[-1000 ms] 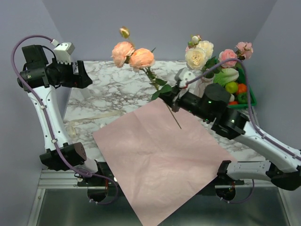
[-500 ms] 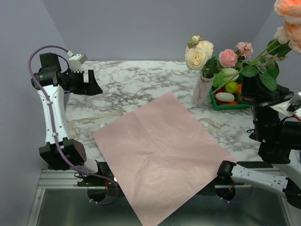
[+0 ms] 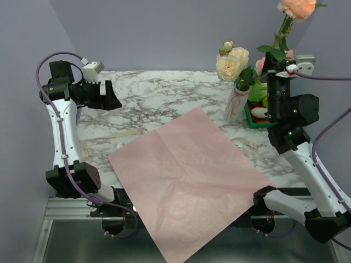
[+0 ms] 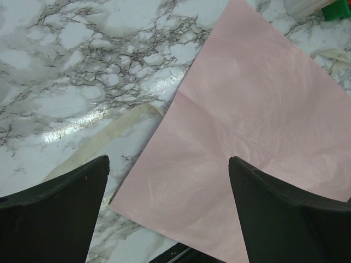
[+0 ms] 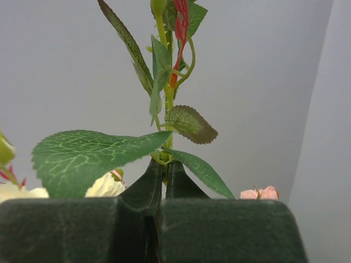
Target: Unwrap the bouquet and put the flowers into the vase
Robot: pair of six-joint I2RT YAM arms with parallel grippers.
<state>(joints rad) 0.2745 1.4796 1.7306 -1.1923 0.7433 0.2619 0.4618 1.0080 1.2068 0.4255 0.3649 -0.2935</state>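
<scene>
My right gripper (image 3: 277, 70) is raised high at the back right, pointing up, shut on the thin green stem (image 5: 166, 143) of a peach rose (image 3: 296, 7). The stem stands nearly upright, with leaves (image 5: 93, 156) just above the jaws. The marbled vase (image 3: 236, 104) stands left of and below that gripper, holding cream roses (image 3: 231, 63) and a pink rose (image 3: 265, 67). The pink wrapping paper (image 3: 186, 175) lies flat and unrolled on the table. My left gripper (image 3: 112, 99) hovers open over the table's left side, above the paper's (image 4: 252, 115) left corner, holding nothing.
A cream ribbon (image 4: 101, 141) lies loose on the marble table (image 3: 148, 98) beside the paper's left edge. A green tray (image 3: 253, 121) of plastic vegetables sits right of the vase, behind my right arm. The paper overhangs the table's near edge.
The right arm swung the peach rose from the table's middle out to the far right, then back left and upright near the vase. The left arm lowered slightly; its gripper stayed open.
</scene>
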